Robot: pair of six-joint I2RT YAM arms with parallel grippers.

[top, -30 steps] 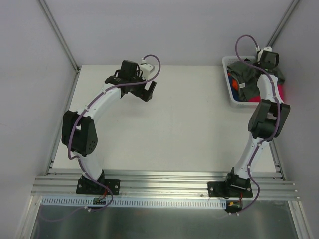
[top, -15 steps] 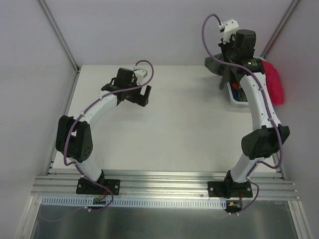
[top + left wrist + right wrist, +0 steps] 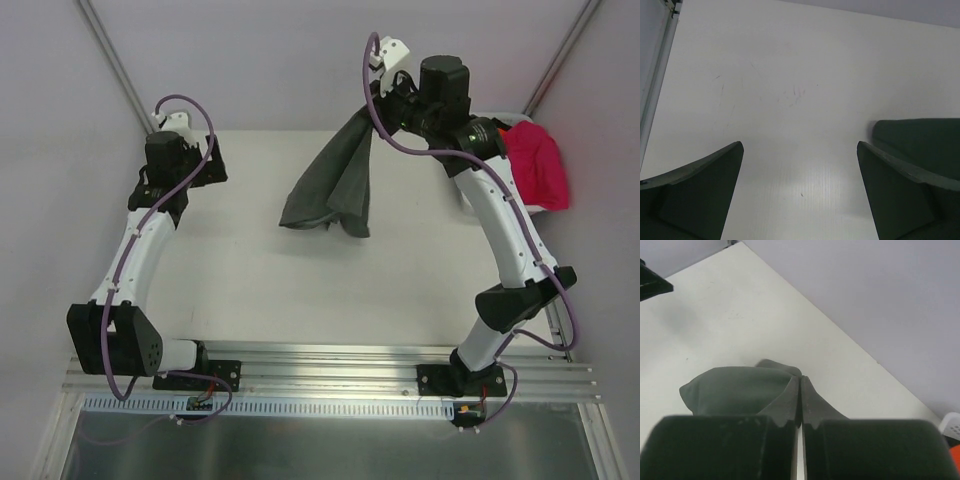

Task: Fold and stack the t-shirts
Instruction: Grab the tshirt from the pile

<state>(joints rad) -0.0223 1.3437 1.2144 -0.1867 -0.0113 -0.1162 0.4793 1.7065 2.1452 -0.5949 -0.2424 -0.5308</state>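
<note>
The left gripper (image 3: 800, 147) hovers with fingers spread wide and nothing between them, the table (image 3: 250, 280) under their tips. The dark grey-green t-shirt (image 3: 335, 190) hangs bunched below the right gripper (image 3: 383, 100), whose fingers are pinched tight on its top edge. Beyond them to the right lies the magenta-pink t-shirt (image 3: 535, 165). This looks like the laying-out step. Next, the hanging shirt needs lowering and spreading flat, likely with the left fingers taking a free corner.

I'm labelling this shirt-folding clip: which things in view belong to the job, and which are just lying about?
Job: dark grey shirt, held up over the table; pink shirt.
Lying about: white basket; table.
</note>
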